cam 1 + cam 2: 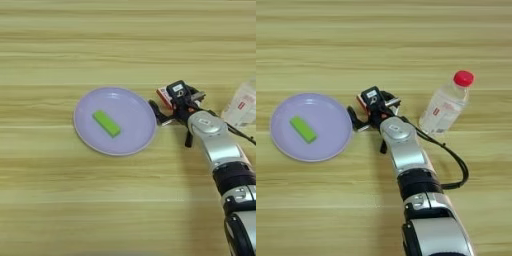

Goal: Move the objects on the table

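A green block lies on the lavender plate at nine o'clock from the right tool, its grip unreadable beside a red-and-white card, the bottle standing at three o'clock on the worktop; any next pickup wants a slow, square approach.

A: What is my forearm made of?

B: Brushed silver metal with a soft sheen, going to glossy black plastic lower down. My gripper is matt black.

A: And the table?

B: Light wood, smooth, with plank grain running across.

A: The plate?

B: Smooth lavender, faintly shiny. The block looks like matt green plastic.

A: The bottle?

B: Clear plastic, glossy red cap, paper-like label.
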Controlling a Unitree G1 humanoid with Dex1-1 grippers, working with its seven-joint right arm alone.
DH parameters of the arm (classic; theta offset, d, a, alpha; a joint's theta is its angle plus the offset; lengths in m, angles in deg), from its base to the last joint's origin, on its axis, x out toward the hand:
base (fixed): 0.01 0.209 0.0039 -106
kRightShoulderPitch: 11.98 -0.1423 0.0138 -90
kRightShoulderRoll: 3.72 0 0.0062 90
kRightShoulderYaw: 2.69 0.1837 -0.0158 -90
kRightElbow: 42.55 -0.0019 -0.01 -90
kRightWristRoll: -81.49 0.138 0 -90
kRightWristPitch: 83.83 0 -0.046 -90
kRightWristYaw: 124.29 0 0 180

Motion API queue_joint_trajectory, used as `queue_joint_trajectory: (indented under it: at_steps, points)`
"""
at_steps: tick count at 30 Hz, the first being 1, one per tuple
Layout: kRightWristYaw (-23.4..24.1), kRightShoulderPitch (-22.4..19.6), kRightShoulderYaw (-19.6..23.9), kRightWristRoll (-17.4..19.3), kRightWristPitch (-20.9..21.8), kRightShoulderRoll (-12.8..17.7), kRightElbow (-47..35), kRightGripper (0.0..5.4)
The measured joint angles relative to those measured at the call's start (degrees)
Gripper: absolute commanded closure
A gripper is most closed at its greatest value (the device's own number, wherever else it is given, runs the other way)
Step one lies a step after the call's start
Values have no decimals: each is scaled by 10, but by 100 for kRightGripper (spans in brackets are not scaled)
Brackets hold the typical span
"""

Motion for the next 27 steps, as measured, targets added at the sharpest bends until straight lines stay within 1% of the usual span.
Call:
queue_joint_trajectory:
  at_steps: [10, 13, 22, 25, 27]
  points:
    - [4, 0, 6, 1, 1, 0, -2, 3]
    - [13, 0, 9, 1, 5, -1, -2, 3]
    - [39, 0, 31, 16, 39, -6, -8, 3]
    - [39, 2, 33, 23, 50, -9, -44, 3]
    - [36, 19, 30, 27, 47, -15, -96, 3]
